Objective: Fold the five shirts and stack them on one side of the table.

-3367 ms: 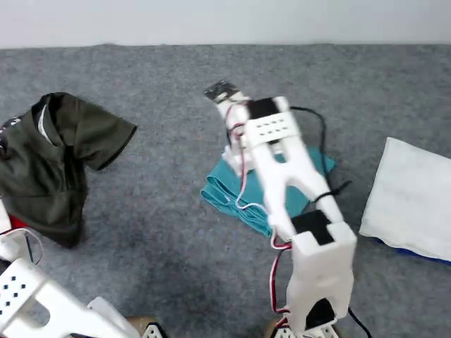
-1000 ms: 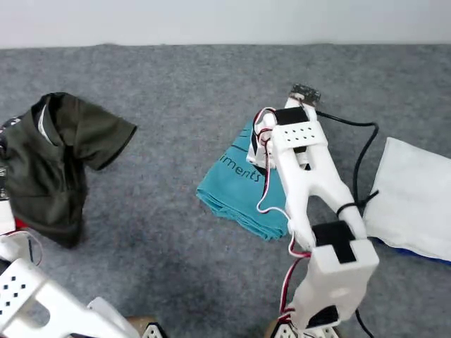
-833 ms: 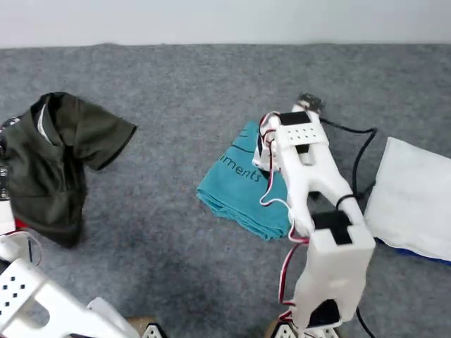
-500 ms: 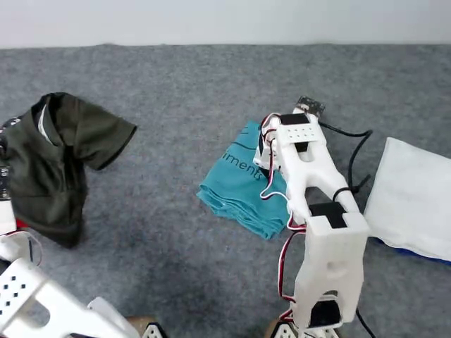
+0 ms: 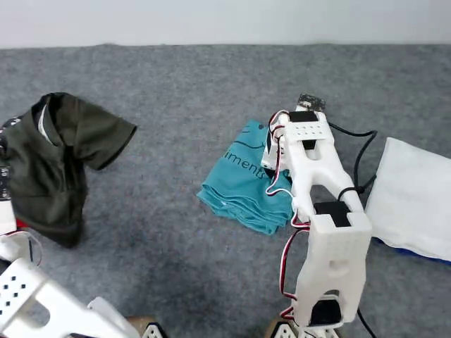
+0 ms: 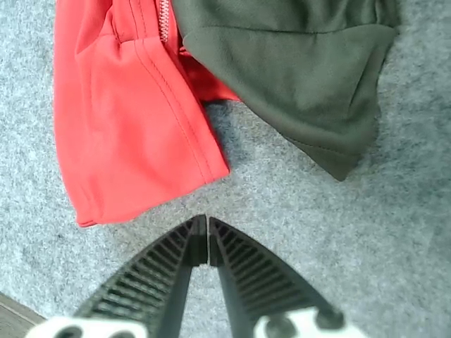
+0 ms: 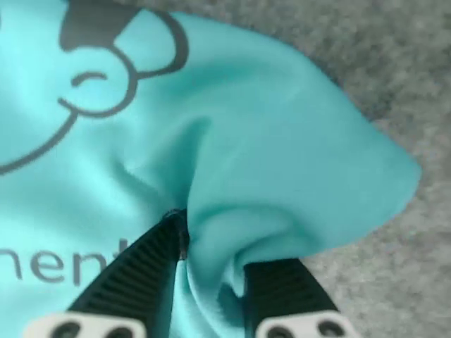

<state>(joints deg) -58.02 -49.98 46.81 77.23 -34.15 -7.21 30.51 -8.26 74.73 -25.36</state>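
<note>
We see the right gripper (image 7: 208,246) clamped on a bunched fold of the teal shirt (image 7: 282,155), its fingertips half buried in cloth. From above, the arm's own wrist hides that grip. There the shirt lies mid-table, partly covered by the outstretched right arm (image 5: 313,183). The left gripper (image 6: 208,232) has its fingers pressed together over the grey table (image 6: 352,246), just beside a red garment (image 6: 120,120) and the dark green shirt (image 6: 303,77). A white folded shirt (image 5: 412,193), cut off at the frame's edge, lies on the table's right side.
</note>
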